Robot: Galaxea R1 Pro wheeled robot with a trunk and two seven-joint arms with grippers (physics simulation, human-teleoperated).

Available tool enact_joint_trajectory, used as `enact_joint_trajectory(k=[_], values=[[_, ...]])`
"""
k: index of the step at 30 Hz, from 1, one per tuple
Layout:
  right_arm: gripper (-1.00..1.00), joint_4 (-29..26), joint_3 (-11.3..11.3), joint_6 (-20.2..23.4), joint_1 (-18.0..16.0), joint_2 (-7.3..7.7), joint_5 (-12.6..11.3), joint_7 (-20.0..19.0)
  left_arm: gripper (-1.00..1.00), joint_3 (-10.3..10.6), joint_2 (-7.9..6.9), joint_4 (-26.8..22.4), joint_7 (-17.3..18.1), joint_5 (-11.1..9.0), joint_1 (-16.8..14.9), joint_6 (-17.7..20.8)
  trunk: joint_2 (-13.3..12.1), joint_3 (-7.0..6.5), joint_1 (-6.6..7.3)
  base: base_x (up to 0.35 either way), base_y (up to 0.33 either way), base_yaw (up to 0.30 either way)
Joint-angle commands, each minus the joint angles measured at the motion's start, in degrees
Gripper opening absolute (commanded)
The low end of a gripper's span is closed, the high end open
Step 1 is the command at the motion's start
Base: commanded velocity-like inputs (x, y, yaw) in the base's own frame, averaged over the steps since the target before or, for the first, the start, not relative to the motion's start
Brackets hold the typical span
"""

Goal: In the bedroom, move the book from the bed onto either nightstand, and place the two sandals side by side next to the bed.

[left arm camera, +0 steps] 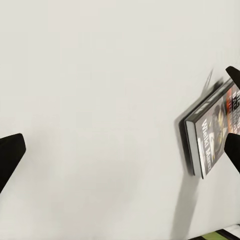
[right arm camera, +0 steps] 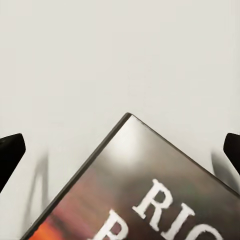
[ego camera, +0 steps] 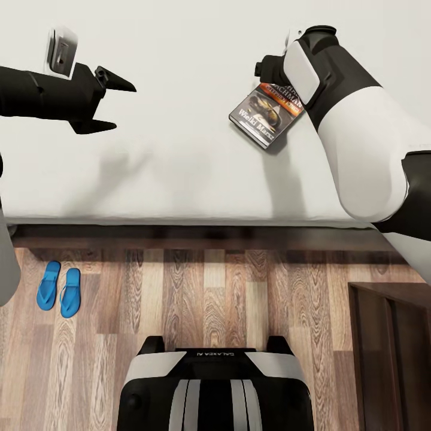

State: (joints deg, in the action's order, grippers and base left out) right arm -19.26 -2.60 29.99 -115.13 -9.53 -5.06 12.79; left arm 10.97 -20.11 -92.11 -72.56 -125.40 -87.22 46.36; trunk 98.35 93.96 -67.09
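The book [ego camera: 267, 115] is a thick glossy hardcover with a dark cover, an orange band and white letters. It lies flat on the smooth pale mattress of the bed [ego camera: 179, 155], turned at an angle. The right end effector [right arm camera: 120, 150] is above one corner of the book; its black fingertips [right arm camera: 11, 152] are wide apart and hold nothing. The left end effector [ego camera: 114, 106] hangs over bare mattress, well apart from the book, with its two pointed black fingers spread and empty. The two flat blue sandals [ego camera: 58, 292] lie side by side on the wood-plank floor [ego camera: 227, 299], near the dark wooden bed frame [ego camera: 197, 237]. A dark brown cabinet [ego camera: 392, 353] with square edges stands at the right.
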Motion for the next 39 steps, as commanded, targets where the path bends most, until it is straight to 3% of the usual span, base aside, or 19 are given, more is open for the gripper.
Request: enact_joint_trajectory(k=[1,11,18,23,39], values=[[1.00,1.78,-0.50,0.25,0.03,-0.05,-1.24,0.54,1.00,0.02,-0.04,-0.02,-0.47,-0.35,-0.06,0.37,0.01,0.03,-0.01,-0.007,0.000,0.000],[1.00,-4.12,-0.56,1.06,0.28,0.02,-1.17,0.48,1.00,0.02,-0.10,-0.02,-0.47,-0.35,-0.06,0.40,0.01,0.03,-0.01,-0.001,0.000,0.000],[1.00,-11.18,-0.67,7.40,0.42,0.04,-1.12,0.43,1.00,0.02,-0.10,-0.02,-0.47,-0.36,-0.06,0.40,0.01,0.03,-0.01,0.000,0.000,0.000],[1.00,-15.27,-0.66,9.65,0.55,0.02,-1.04,0.46,1.00,0.03,-0.10,-0.02,-0.46,-0.37,-0.06,0.40,0.01,0.03,-0.01,0.000,0.000,0.000],[1.00,-18.62,-0.69,14.55,1.01,-0.02,-1.26,0.41,1.00,0.10,-0.18,-0.01,-0.47,-0.37,-0.06,0.58,0.01,-0.67,-0.01,0.005,0.013,-0.029]])
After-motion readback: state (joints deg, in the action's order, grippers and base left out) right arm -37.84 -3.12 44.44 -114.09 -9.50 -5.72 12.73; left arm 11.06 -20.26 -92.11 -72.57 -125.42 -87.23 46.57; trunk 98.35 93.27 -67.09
